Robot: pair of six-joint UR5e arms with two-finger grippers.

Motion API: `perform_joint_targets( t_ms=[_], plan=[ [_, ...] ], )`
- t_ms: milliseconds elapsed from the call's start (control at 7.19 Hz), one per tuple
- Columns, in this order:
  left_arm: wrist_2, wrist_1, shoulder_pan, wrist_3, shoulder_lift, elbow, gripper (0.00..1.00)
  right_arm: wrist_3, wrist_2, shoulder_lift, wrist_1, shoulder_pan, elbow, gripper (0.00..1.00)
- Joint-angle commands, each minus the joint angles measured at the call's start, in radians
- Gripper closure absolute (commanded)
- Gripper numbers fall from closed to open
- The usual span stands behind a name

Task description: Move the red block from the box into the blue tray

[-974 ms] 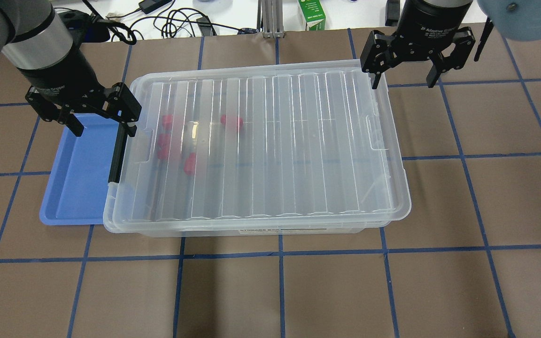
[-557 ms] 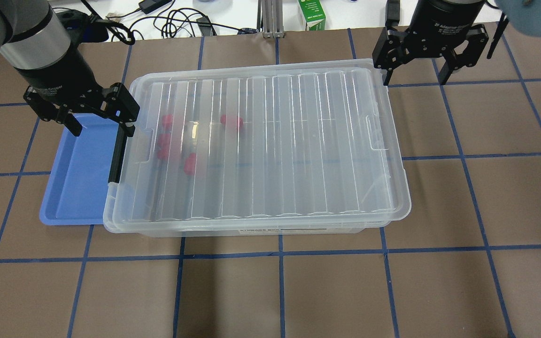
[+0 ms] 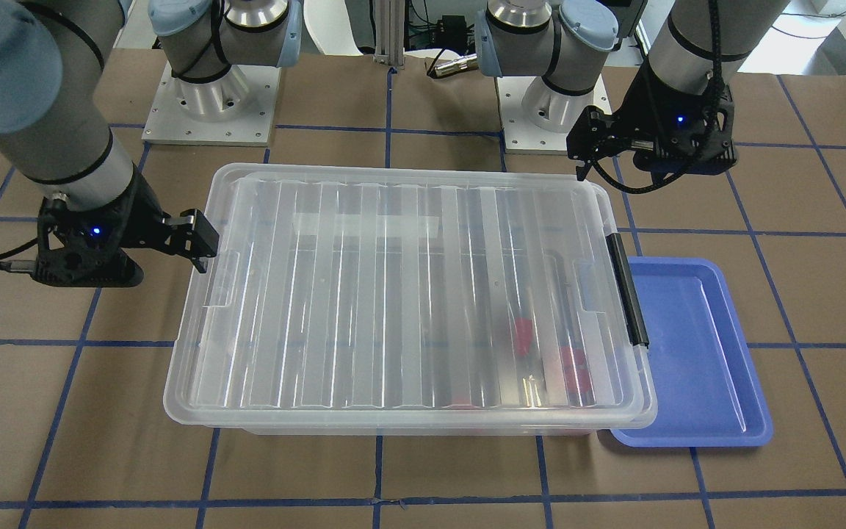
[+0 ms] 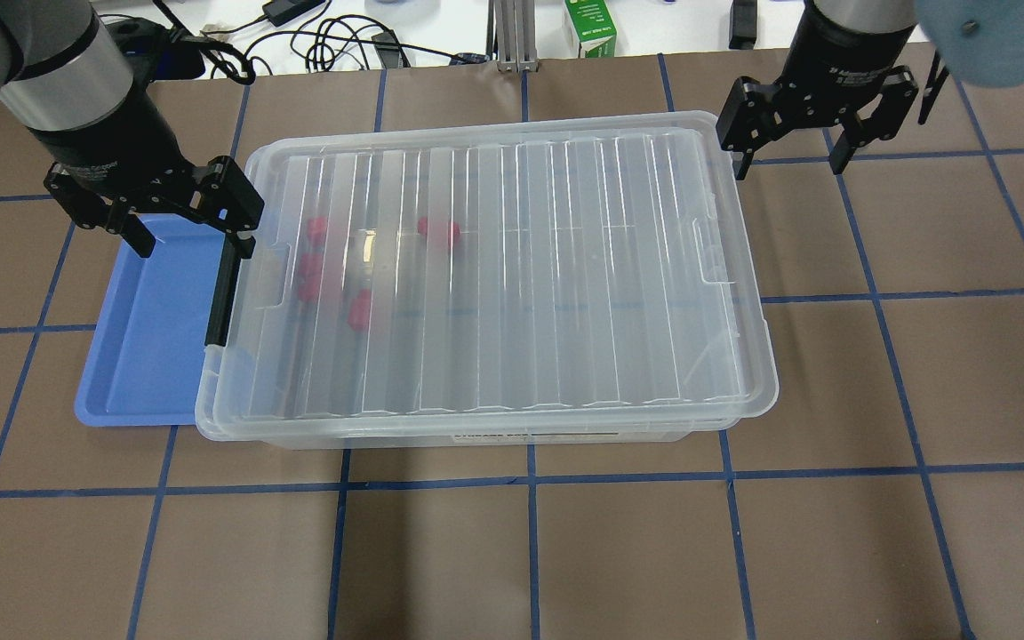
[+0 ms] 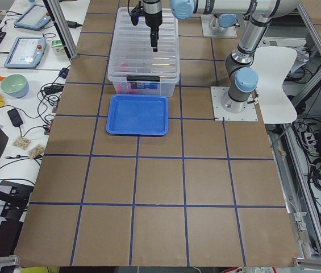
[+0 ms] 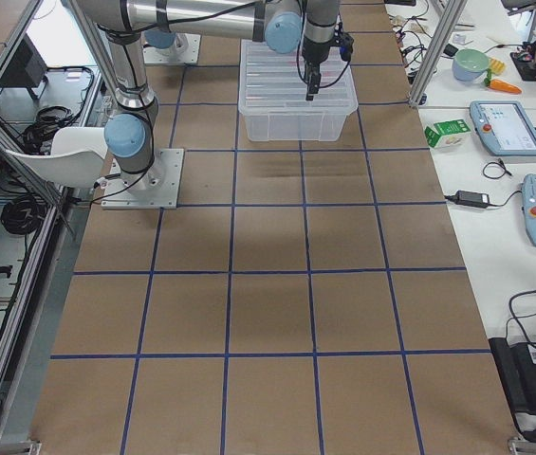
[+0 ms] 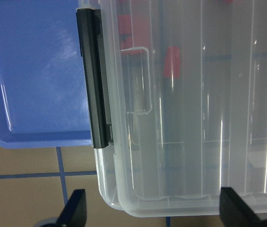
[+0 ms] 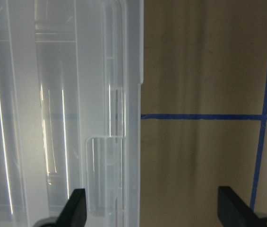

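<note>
The box (image 4: 565, 284) is a clear bin with its ribbed lid on, in the middle of the table. Several red blocks (image 4: 438, 229) show blurred through the lid near its left end, also in the left wrist view (image 7: 172, 61). A black latch bar (image 4: 221, 293) sits on that end. The blue tray (image 4: 152, 329) lies against the box's left end, with nothing in it. My left gripper (image 4: 196, 247) is open above the tray's far end and the latch. My right gripper (image 4: 790, 164) is open beside the box's far right corner.
A green carton (image 4: 590, 27) and cables (image 4: 334, 40) lie beyond the table's far edge. The brown table carries a blue tape grid (image 4: 530, 484). The two arm bases (image 3: 210, 103) stand behind the box in the front-facing view.
My right gripper has moved lower, just beside the box's far right corner. My left gripper has stayed almost still. The box, tray and blocks have not moved.
</note>
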Motion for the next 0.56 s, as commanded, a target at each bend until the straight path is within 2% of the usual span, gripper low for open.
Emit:
perform_joint_targets(
  t_ms=[0,139,417],
  plan=[
    [0.001,0.0,0.0,0.001,0.0,-0.001,0.0,-0.01,-0.001,0.011,-0.13,-0.001,0.122,0.03],
    [0.0,0.0,0.0,0.001,0.0,-0.001,0.0,-0.016,-0.007,0.011,-0.16,-0.001,0.155,0.03],
    [0.0,0.0,0.0,0.0,0.0,0.0,0.0,-0.021,-0.012,0.013,-0.185,-0.004,0.157,0.03]
  ],
)
